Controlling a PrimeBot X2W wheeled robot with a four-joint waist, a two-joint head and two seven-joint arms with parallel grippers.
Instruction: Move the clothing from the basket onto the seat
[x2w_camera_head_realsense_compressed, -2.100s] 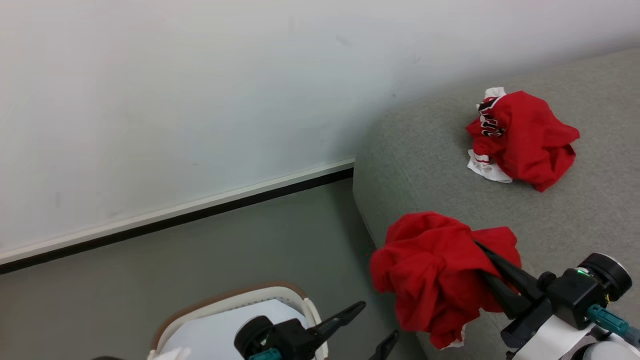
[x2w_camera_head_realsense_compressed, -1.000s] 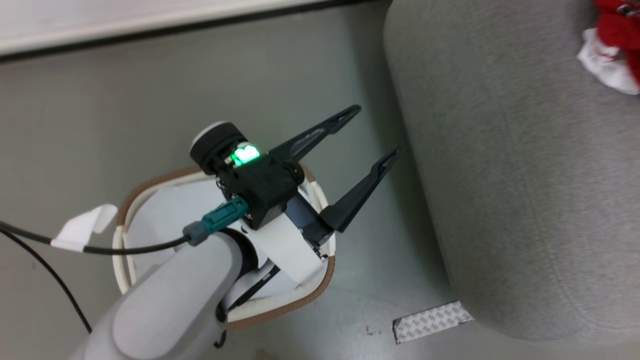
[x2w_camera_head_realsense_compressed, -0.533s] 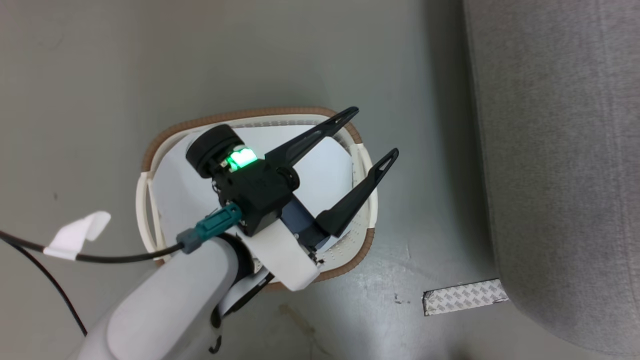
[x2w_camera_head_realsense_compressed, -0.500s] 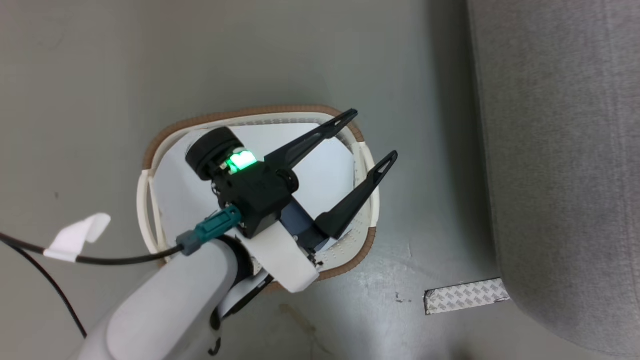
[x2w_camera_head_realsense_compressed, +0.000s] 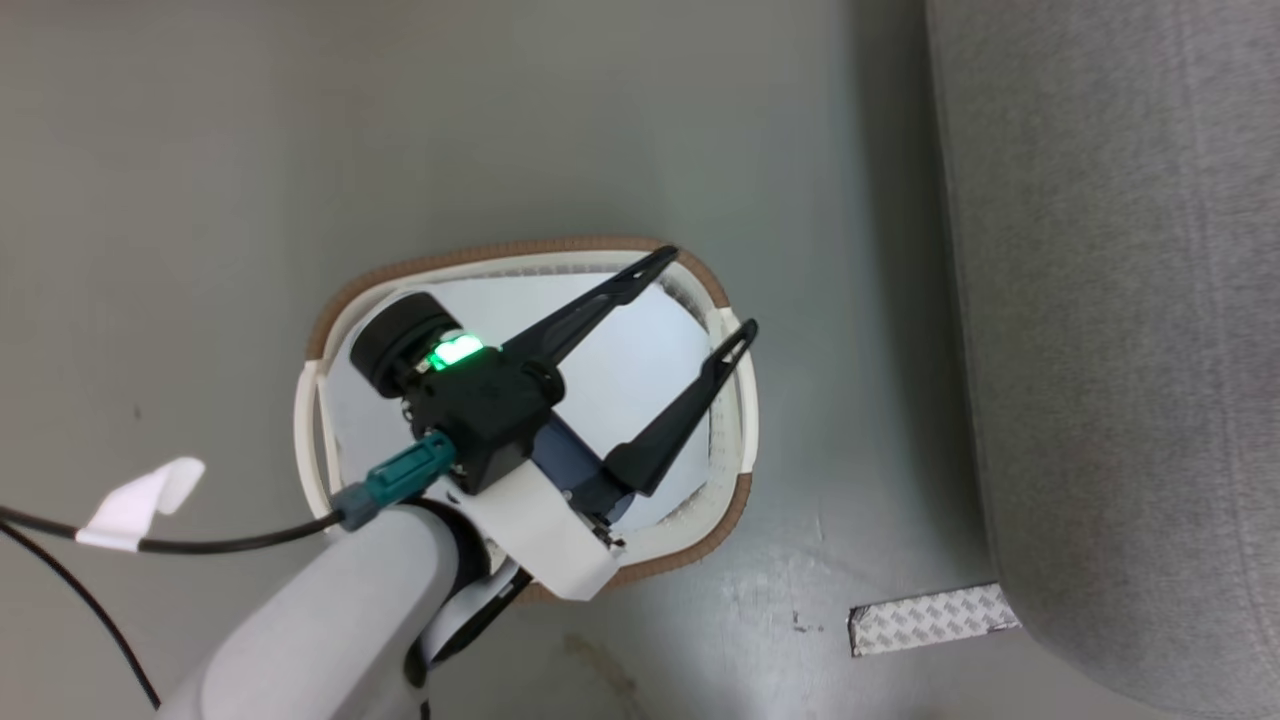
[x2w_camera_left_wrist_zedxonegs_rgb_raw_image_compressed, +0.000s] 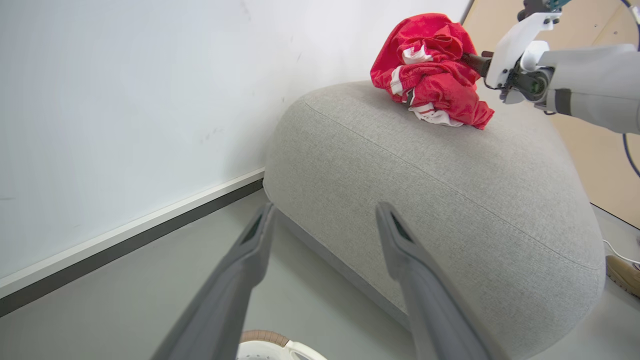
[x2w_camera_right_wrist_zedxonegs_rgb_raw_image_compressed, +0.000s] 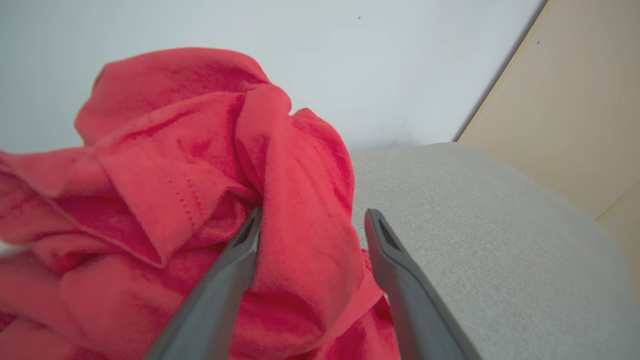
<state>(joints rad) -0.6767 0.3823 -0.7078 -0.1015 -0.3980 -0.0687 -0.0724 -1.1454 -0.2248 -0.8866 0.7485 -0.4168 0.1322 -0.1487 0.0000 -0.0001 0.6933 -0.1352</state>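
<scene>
Left claw (x2w_camera_head_realsense_compressed: 708, 292) wide open over the basket (x2w_camera_head_realsense_compressed: 500, 251); right claw (x2w_camera_right_wrist_zedxonegs_rgb_raw_image_compressed: 315, 215) open, astride clothing (x2w_camera_right_wrist_zedxonegs_rgb_raw_image_compressed: 175, 175) on the seat (x2w_camera_right_wrist_zedxonegs_rgb_raw_image_compressed: 475, 225).

The left forearm (x2w_camera_head_realsense_compressed: 330, 610), at the lower left of the head view, is a smooth pale grey tube ending in a white wrist bracket (x2w_camera_head_realsense_compressed: 545, 540). On it sits a black housing (x2w_camera_head_realsense_compressed: 490, 410) with a glowing green light (x2w_camera_head_realsense_compressed: 455, 350) and a round black cap (x2w_camera_head_realsense_compressed: 395, 340). A teal plug (x2w_camera_head_realsense_compressed: 395, 478) joins a black cable (x2w_camera_head_realsense_compressed: 220, 545) that carries a white tape tag (x2w_camera_head_realsense_compressed: 140, 495). The left tool (x2w_camera_head_realsense_compressed: 705, 292) has two long, dark, tapering fingers (x2w_camera_head_realsense_compressed: 590, 308) with slotted tips. At the upper right of the left wrist view, the right forearm (x2w_camera_left_wrist_zedxonegs_rgb_raw_image_compressed: 595, 80) is pale grey with a dark band (x2w_camera_left_wrist_zedxonegs_rgb_raw_image_compressed: 562, 102) and a white mount (x2w_camera_left_wrist_zedxonegs_rgb_raw_image_compressed: 515, 40). The right tool (x2w_camera_right_wrist_zedxonegs_rgb_raw_image_compressed: 315, 215) has matching dark grey fingers.
</scene>
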